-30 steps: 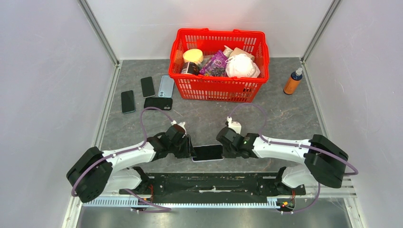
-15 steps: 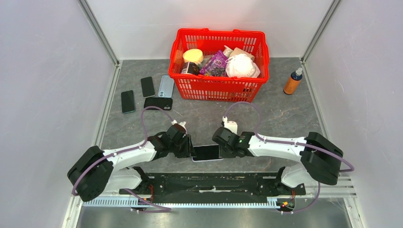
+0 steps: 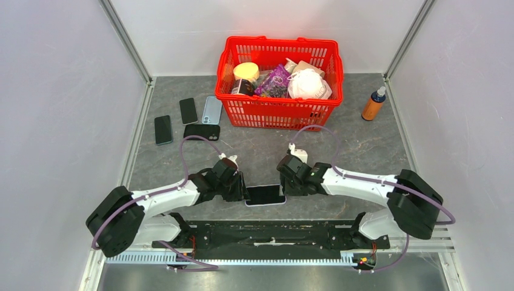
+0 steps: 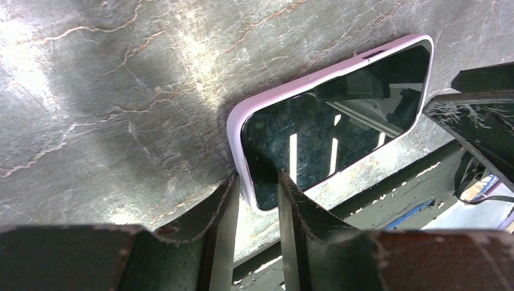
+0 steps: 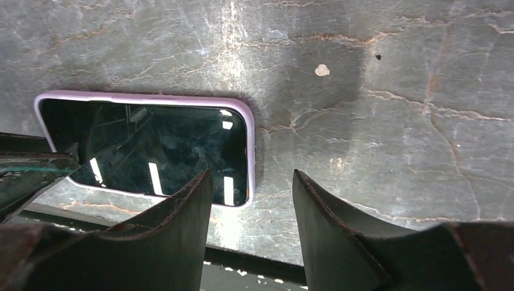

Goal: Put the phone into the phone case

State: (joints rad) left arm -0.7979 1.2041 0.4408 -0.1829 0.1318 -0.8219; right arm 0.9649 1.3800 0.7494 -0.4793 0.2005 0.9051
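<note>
1. phone (image 3: 265, 195): laid flat and screen-up on the grey table (image 3: 363, 151), well in front of the red basket (image 3: 276, 112), toward the arm bases. it is seated in the lilac phone case (image 5: 139, 97), whose rim is seen around the screen.
2. left gripper (image 4: 257, 179): placed at the phone's end on the basket's left side. its fingers are drawn narrowly together on the cased phone's corner.
3. right gripper (image 5: 251, 176): held over the opposite end, in front of the basket's middle. its fingers are spread apart with nothing gripped, and one finger (image 5: 182, 212) is seen over the screen's corner.
4. other flat phones and cases (image 3: 188, 111): laid in a cluster just left of the basket.
5. orange bottle (image 3: 374, 104): stood upright to the basket's right.
</note>
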